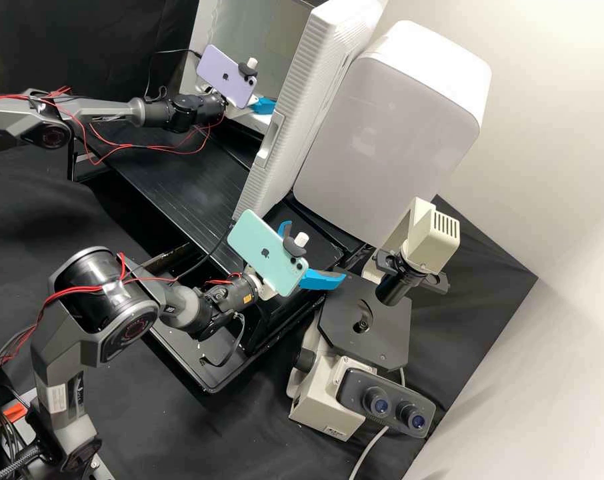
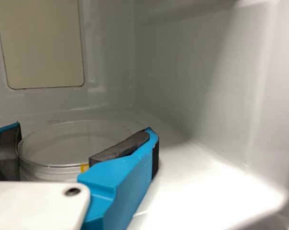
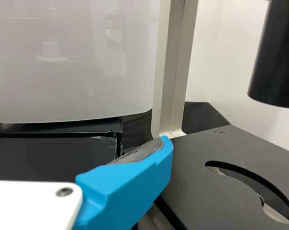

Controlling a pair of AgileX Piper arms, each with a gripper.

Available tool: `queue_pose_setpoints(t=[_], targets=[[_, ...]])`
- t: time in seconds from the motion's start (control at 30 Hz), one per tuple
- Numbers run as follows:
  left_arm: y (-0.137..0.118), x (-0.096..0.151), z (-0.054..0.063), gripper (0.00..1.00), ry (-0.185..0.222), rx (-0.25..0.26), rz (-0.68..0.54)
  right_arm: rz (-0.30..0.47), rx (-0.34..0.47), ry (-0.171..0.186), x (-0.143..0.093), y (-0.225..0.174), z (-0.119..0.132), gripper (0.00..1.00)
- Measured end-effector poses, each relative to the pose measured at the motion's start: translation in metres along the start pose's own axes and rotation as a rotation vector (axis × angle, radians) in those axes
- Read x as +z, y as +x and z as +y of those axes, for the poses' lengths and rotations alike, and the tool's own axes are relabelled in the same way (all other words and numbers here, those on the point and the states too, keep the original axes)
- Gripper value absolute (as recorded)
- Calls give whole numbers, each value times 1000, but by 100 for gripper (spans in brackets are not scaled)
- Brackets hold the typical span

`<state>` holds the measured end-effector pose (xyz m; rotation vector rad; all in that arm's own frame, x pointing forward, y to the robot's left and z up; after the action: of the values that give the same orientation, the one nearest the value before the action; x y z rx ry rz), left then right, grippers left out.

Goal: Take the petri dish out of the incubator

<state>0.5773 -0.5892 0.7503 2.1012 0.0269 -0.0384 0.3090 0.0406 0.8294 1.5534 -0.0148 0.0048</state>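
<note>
One incubator [image 2: 206,86]: white chamber, bare walls and a pale floor.
Microscope [image 1: 362,360]: on the black tabletop [image 1: 82,213], near me.
Right gripper [image 1: 313,252]: jaws spread wide, holding nothing, just beside the microscope stage.
Left gripper [image 2: 80,138]: inside the incubator; I read its jaws as closed on the dish, pads seemingly touching the rim.
Petri dish [image 2: 63,143]: clear, flat on the incubator floor.
</note>
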Motion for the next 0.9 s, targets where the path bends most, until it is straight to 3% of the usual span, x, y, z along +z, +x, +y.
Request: queue_pose_setpoints(t=[0.03, 0.13, 0.2, 0.3, 0.33, 0.9], targets=[[-2, 0, 0, 0, 18, 8, -8, 0, 0, 0, 0, 0, 0, 100], [-10, 0, -2, 0, 3, 7, -41, 0, 0, 0, 0, 0, 0, 100], [-16, 1, -3, 0, 33, 4, -67, 0, 0, 0, 0, 0, 0, 100], [-26, 1, -3, 0, 6, -12, -92, 0, 0, 0, 0, 0, 0, 100], [-29, 2, -1, 0, 18, -7, -102, 0, 0, 0, 0, 0, 0, 100], [-111, 5, -3, 0, 68, -69, -242, 0, 0, 0, 0, 0, 0, 100]])
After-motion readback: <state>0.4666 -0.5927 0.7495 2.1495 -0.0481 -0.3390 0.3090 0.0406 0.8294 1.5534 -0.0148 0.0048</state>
